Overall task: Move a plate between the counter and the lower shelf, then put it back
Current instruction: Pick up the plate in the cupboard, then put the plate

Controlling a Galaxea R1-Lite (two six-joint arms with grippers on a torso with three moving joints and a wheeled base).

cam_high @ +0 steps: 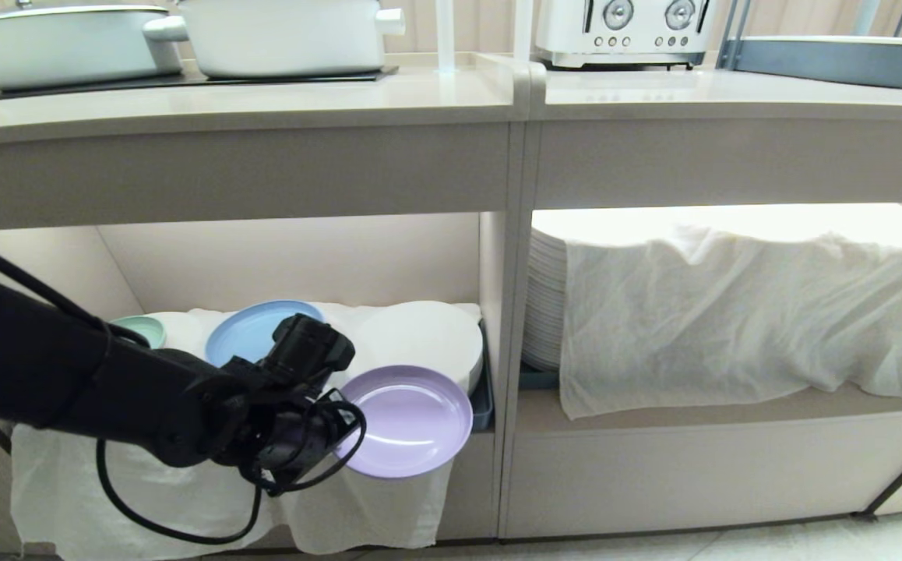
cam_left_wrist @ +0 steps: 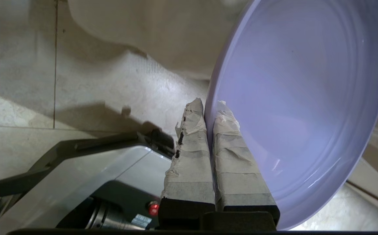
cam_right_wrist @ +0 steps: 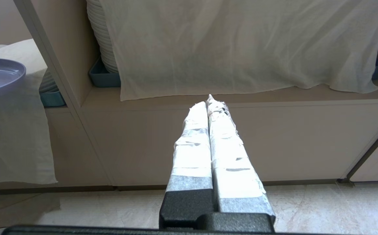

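Facing up, nearly level: lilac plate, rim pinched in left gripper.

The head camera looks forward and slightly down at the counter front from a little way back, taking in both open shelves beneath it. The left wrist camera sits right behind the left gripper, facing down at the floor, very close to the purple plate. The right wrist camera sits low behind the right gripper, facing level at the stack of white plates. All three views share the plate at the front edge of the lower shelf.
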